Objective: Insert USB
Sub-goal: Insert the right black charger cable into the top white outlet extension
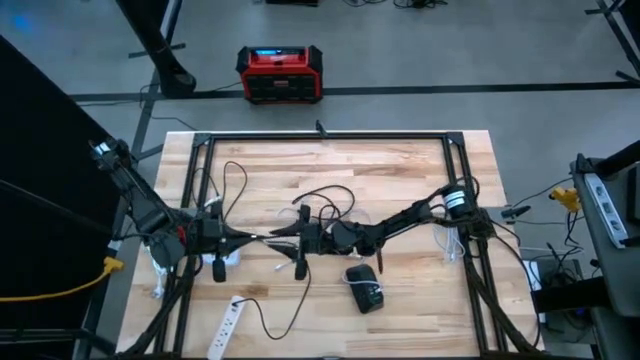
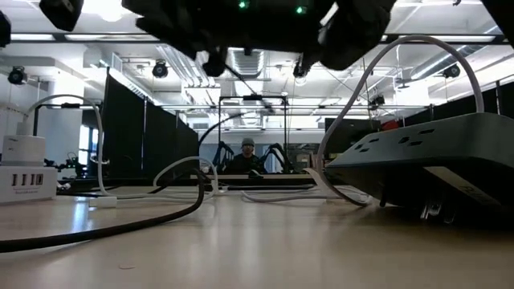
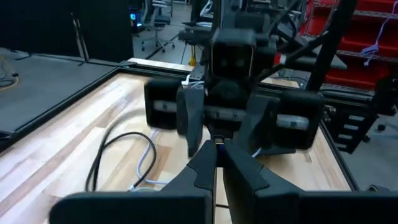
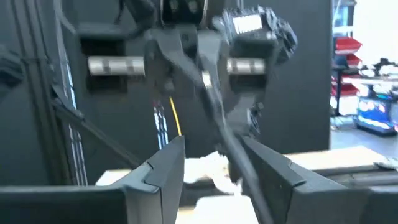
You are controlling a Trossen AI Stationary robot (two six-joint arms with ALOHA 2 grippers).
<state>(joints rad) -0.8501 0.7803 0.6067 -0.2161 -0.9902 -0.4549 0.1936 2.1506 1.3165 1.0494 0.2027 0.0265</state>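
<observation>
high view: the left gripper (image 1: 262, 236) and right gripper (image 1: 318, 238) meet nose to nose over the middle of the wooden table (image 1: 400, 165), amid loose black and white cables. left wrist view: the left jaws are clenched on a thin cable (image 3: 215, 163) that runs straight toward the right gripper (image 3: 224, 118); right wrist view: the right jaws stand apart around a dark cable (image 4: 224, 134), touching nothing visibly, while in the high view a black box lies near and a white power strip (image 1: 228, 326) lies at the front edge.
</observation>
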